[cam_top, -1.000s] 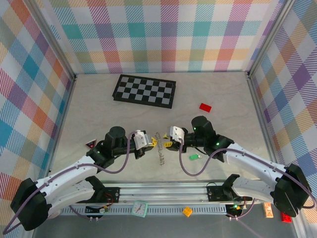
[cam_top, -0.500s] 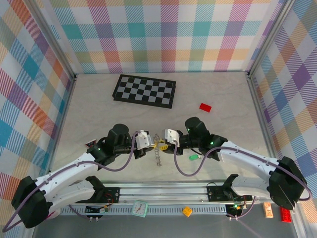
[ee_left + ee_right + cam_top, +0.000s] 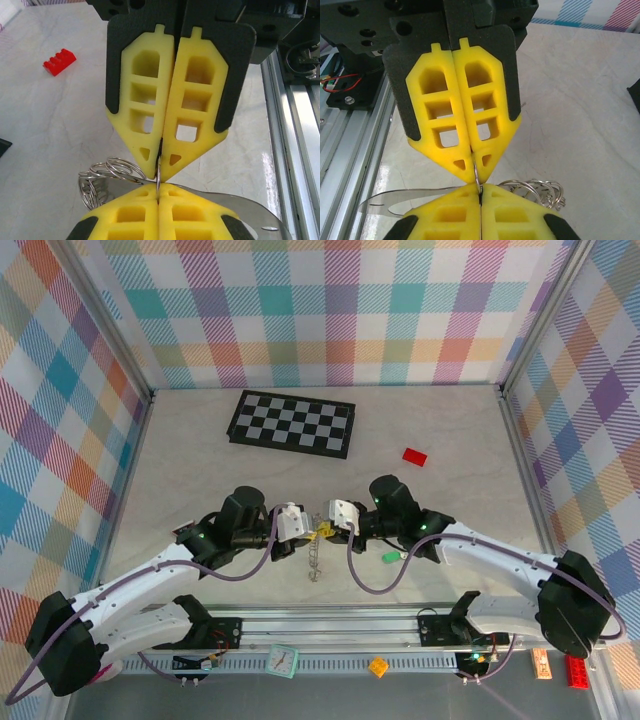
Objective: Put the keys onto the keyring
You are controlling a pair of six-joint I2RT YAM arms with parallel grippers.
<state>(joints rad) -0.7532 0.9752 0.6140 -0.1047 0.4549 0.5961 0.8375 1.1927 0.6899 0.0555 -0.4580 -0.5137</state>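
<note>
Much bare table (image 3: 200, 455) around keyring (image 3: 315, 560)

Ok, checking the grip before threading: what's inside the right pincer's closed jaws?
A thin strand of the keyring enters the seam of the shut right pincer; its coils stick out beside it. The yellow fingers hide how deep it goes.

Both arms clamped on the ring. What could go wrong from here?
Left fingers and right fingers pinch the thin keyring by their very tips, tip to tip: the wire may slip, or the tips collide. The green key lies on the table, and neither arm is free to fetch it.
</note>
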